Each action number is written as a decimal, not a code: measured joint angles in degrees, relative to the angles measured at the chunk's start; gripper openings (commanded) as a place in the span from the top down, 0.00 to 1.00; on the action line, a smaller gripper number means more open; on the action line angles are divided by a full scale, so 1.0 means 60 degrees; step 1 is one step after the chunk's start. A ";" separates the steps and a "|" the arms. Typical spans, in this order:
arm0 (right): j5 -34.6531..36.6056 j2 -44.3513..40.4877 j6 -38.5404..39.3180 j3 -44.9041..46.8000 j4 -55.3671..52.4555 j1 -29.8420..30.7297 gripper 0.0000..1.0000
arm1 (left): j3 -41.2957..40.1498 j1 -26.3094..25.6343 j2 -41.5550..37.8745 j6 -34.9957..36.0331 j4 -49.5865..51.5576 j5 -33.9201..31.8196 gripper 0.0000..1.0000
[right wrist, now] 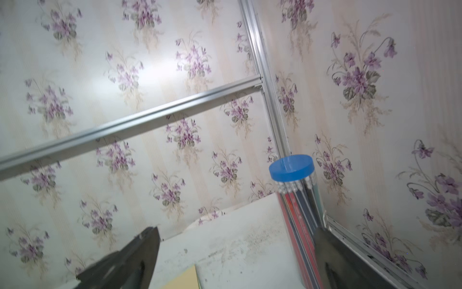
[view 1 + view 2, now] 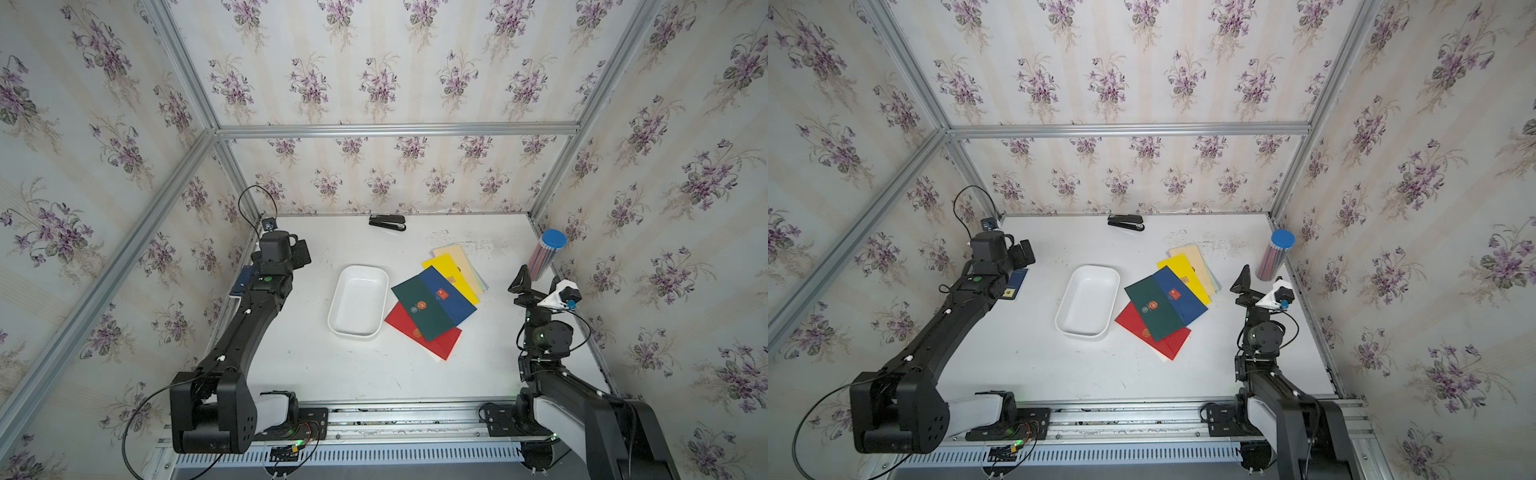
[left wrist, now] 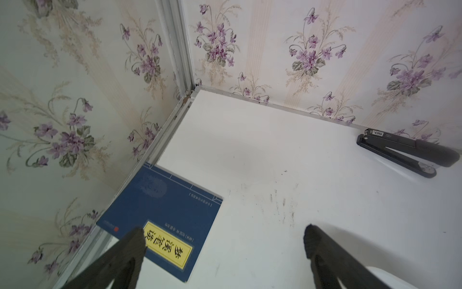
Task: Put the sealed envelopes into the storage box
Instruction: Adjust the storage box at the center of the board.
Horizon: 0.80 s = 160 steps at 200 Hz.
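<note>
The storage box [image 2: 358,301] [image 2: 1088,301], a shallow white tray, stands empty at mid-table. Just right of it several sealed envelopes lie fanned and overlapping: green [image 2: 424,309] on top, navy [image 2: 455,297], red [image 2: 442,343] below, yellow [image 2: 449,268] and cream [image 2: 457,254] behind. My left gripper [image 2: 300,250] [image 3: 223,240] hangs open and empty near the back left wall, well left of the box. My right gripper [image 2: 538,282] [image 1: 236,237] is open and empty too, right of the envelopes. A cream envelope's corner [image 1: 185,277] shows in the right wrist view.
A dark blue book with a yellow label [image 3: 170,212] [image 2: 1016,284] lies against the left wall under my left arm. A black stapler [image 2: 387,222] [image 3: 405,152] sits by the back wall. A clear blue-lidded pencil tube [image 2: 546,253] [image 1: 297,200] stands in the back right corner.
</note>
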<state>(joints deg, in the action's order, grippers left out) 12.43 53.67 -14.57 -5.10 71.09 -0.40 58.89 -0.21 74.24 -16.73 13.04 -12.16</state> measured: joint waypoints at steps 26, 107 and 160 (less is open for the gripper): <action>-0.0412 -0.0962 -0.0594 -0.1909 -0.3486 0.0237 0.00 | 0.0616 0.0015 0.0178 -0.0444 0.2022 0.1960 0.01; -0.1931 0.1636 -0.0743 -0.5781 -1.0586 0.2306 0.00 | -0.0135 -0.0605 -0.1118 -0.0452 0.4615 0.5810 0.01; -0.3428 0.3854 -0.0248 -0.7002 -1.3140 0.3417 0.03 | -0.0153 -0.1971 -0.1202 -0.0124 0.5774 0.6521 0.03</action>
<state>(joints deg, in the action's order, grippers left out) -8.14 76.79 -16.05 -47.11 -7.75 20.10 57.98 -12.03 67.02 -17.47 47.68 26.96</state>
